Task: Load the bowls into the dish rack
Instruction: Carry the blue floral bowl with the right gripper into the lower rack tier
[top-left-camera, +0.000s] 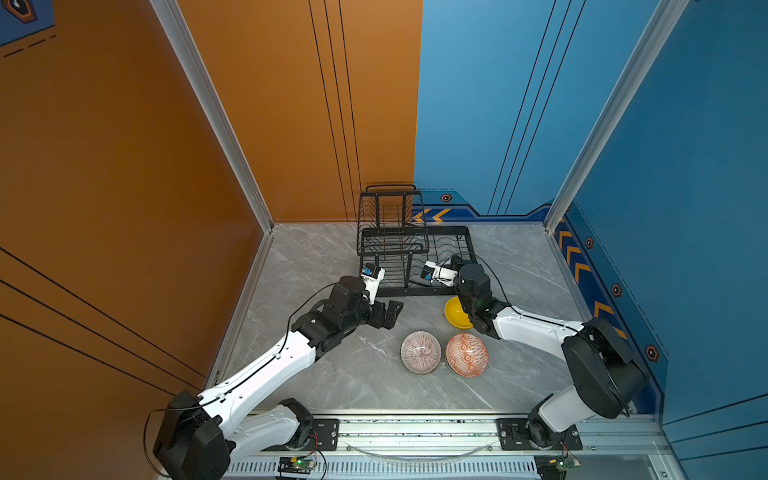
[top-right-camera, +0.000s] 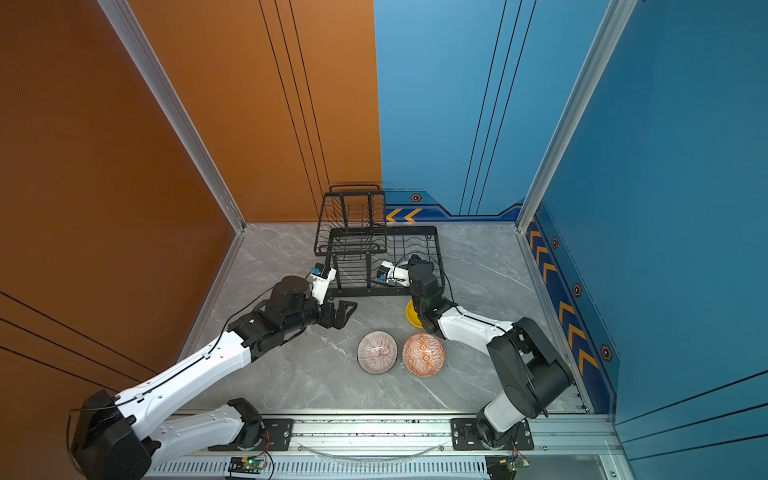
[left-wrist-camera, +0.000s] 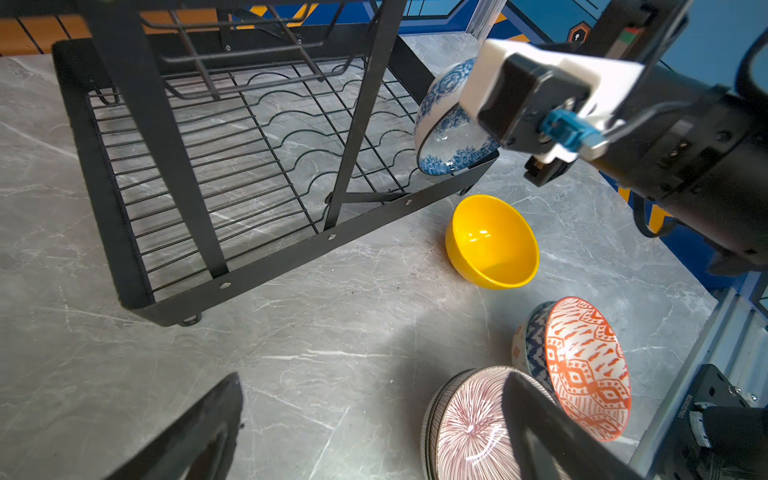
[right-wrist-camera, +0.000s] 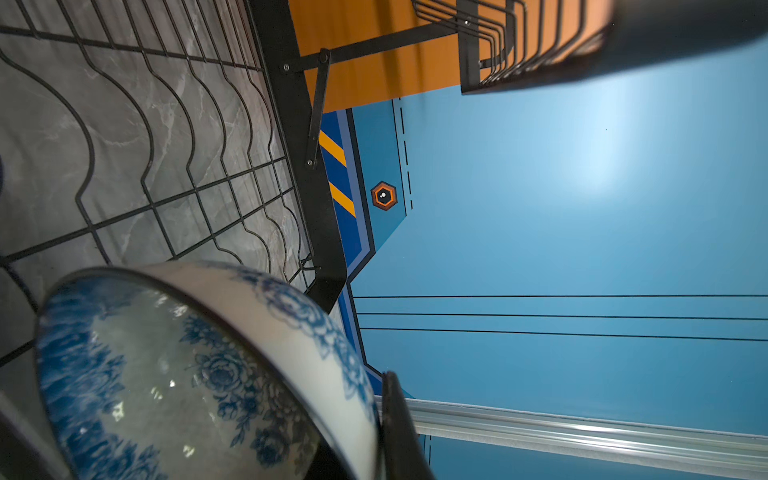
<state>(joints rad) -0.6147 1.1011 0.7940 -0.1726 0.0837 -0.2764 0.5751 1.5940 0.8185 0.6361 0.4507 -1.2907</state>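
Observation:
The black wire dish rack (top-left-camera: 409, 292) (top-right-camera: 365, 293) stands at the back of the grey table. My right gripper (right-wrist-camera: 359, 424) is shut on the rim of the blue-white floral bowl (right-wrist-camera: 187, 374) (left-wrist-camera: 446, 129), holding it tilted on edge over the rack's lower tier near the front right corner. In both top views the right wrist (top-left-camera: 471, 280) hides that bowl. On the table lie the yellow bowl (top-left-camera: 455, 318) (left-wrist-camera: 492, 245), the pinkish striped bowl (top-left-camera: 420, 352) (left-wrist-camera: 465, 428) and the orange-white bowl (top-left-camera: 466, 354) (left-wrist-camera: 586, 365). My left gripper (top-left-camera: 395, 316) (left-wrist-camera: 372, 382) is open and empty, by the rack's front left corner.
The rack's raised basket tier (top-left-camera: 392, 224) stands over its left half. The orange wall (top-left-camera: 124, 187) is on the left and the blue wall (top-left-camera: 685, 208) on the right. A metal rail (top-left-camera: 415, 428) runs along the front edge.

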